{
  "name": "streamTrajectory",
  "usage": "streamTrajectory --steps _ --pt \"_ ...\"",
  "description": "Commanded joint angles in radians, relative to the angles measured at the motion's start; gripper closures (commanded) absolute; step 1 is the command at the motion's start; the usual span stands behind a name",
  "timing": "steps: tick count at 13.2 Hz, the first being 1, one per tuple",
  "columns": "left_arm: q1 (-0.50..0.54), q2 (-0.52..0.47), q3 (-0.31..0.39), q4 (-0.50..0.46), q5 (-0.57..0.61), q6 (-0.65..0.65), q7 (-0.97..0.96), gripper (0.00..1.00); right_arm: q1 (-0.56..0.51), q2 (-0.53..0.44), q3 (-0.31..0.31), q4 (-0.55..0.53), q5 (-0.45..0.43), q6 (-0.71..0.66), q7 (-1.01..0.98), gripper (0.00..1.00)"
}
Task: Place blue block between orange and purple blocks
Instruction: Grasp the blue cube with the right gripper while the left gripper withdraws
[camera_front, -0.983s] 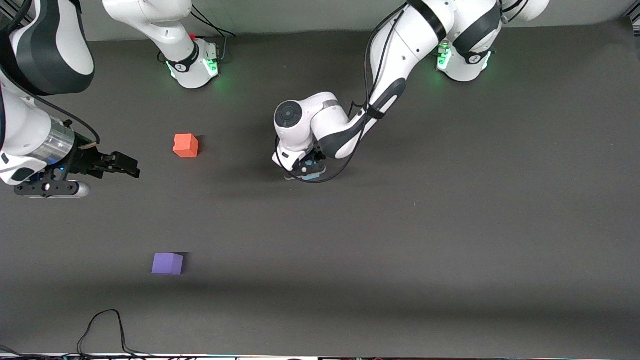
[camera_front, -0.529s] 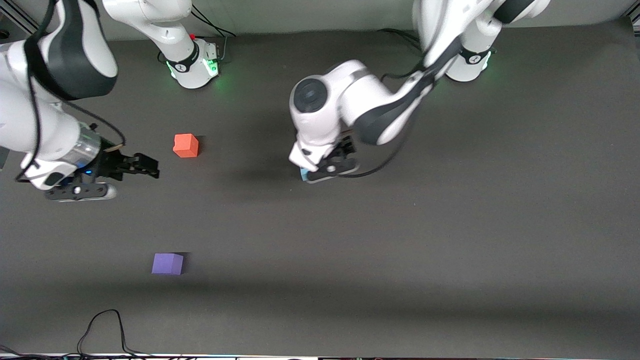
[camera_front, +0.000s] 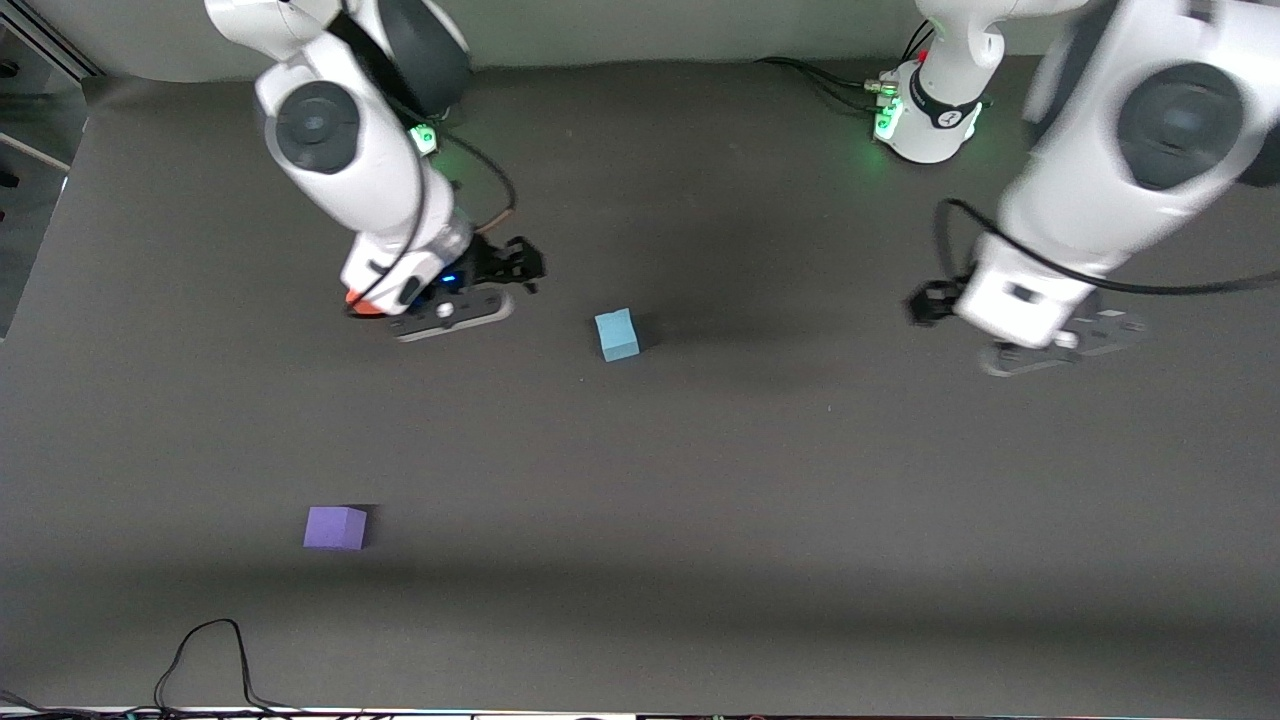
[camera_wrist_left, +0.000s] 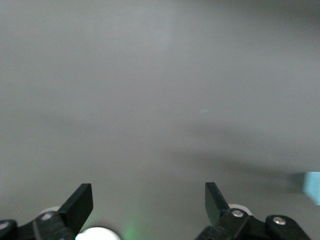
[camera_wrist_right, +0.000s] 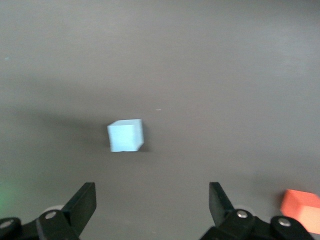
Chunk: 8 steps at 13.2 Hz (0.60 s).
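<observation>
The light blue block (camera_front: 617, 335) sits free on the table near the middle; it also shows in the right wrist view (camera_wrist_right: 126, 135) and as a sliver at the edge of the left wrist view (camera_wrist_left: 313, 186). The orange block (camera_front: 356, 299) is mostly hidden under my right wrist; one corner shows in the right wrist view (camera_wrist_right: 300, 210). The purple block (camera_front: 335, 527) lies nearer the front camera. My right gripper (camera_front: 518, 264) (camera_wrist_right: 152, 205) is open and empty, between the orange and blue blocks. My left gripper (camera_front: 926, 301) (camera_wrist_left: 149, 205) is open and empty, toward the left arm's end.
The dark table mat (camera_front: 760, 500) holds only the three blocks. A black cable (camera_front: 205, 645) loops at the table's near edge. The arm bases (camera_front: 930, 110) stand along the table's farthest edge.
My left gripper let go of the blue block and swung away toward the left arm's end. My right arm swept in from the table's end to beside the orange block.
</observation>
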Motion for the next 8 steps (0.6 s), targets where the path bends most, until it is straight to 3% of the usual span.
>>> streamTrajectory --steps 1,2,3,6,8 --pt "-0.101 -0.226 0.233 -0.292 -0.023 0.111 0.226 0.0 0.038 0.094 0.044 -0.071 -0.103 0.152 0.131 0.0" --pt "-0.249 -0.275 0.456 -0.344 -0.023 0.126 0.269 0.0 0.068 0.131 0.048 -0.119 -0.149 0.228 0.155 0.0" --pt "-0.327 -0.286 0.559 -0.345 -0.023 0.116 0.319 0.0 0.087 0.175 0.048 -0.154 -0.177 0.311 0.196 0.0" --pt "-0.294 -0.289 0.574 -0.291 -0.014 0.058 0.38 0.0 0.113 0.327 0.051 -0.177 -0.356 0.442 0.348 0.0" --pt "-0.155 -0.28 0.441 -0.248 -0.024 0.059 0.384 0.0 0.134 0.41 0.056 -0.177 -0.494 0.497 0.481 0.0"
